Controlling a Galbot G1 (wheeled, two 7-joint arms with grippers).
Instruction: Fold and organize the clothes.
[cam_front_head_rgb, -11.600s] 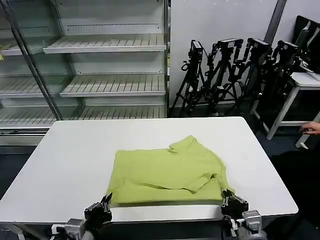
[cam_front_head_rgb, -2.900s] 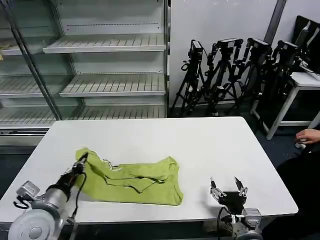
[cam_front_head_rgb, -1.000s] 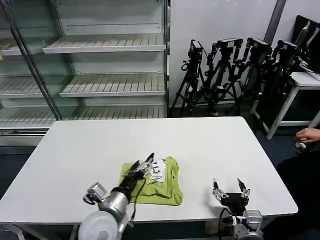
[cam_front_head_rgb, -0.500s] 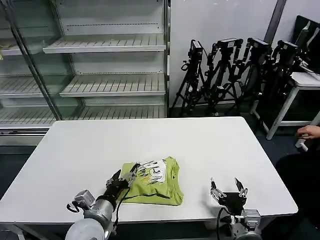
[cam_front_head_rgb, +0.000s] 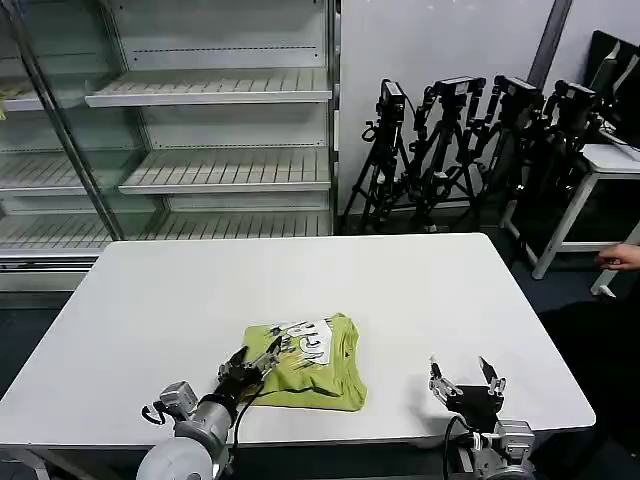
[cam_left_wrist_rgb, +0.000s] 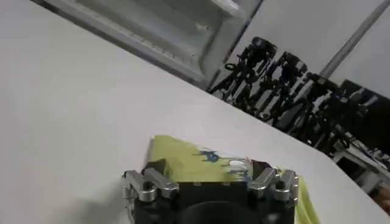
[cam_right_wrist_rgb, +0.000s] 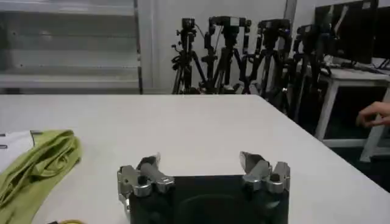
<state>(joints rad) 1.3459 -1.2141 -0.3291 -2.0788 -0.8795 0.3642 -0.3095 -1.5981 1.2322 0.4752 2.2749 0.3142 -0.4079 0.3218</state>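
The clothes are one lime-green T-shirt (cam_front_head_rgb: 315, 365), folded into a small square bundle near the table's front middle, with a white-and-dark print (cam_front_head_rgb: 310, 340) facing up. My left gripper (cam_front_head_rgb: 252, 362) stands open at the bundle's near-left edge, its fingers spread in the air above the fabric. The left wrist view has the shirt (cam_left_wrist_rgb: 195, 164) just beyond the left gripper (cam_left_wrist_rgb: 207, 173). My right gripper (cam_front_head_rgb: 467, 378) hovers open near the front right edge, with nothing between its fingers. In the right wrist view the shirt (cam_right_wrist_rgb: 36, 161) lies well off to one side of the right gripper (cam_right_wrist_rgb: 201, 163).
The white table (cam_front_head_rgb: 400, 280) is bare around the bundle. Behind it stands a glass-fronted shelf unit (cam_front_head_rgb: 200, 130). Camera tripods (cam_front_head_rgb: 470, 140) crowd the back right, beside a small white side table (cam_front_head_rgb: 610, 165).
My left gripper has moved toward the near-left edge. The shirt stays a compact bundle, print up. The right gripper has barely shifted.
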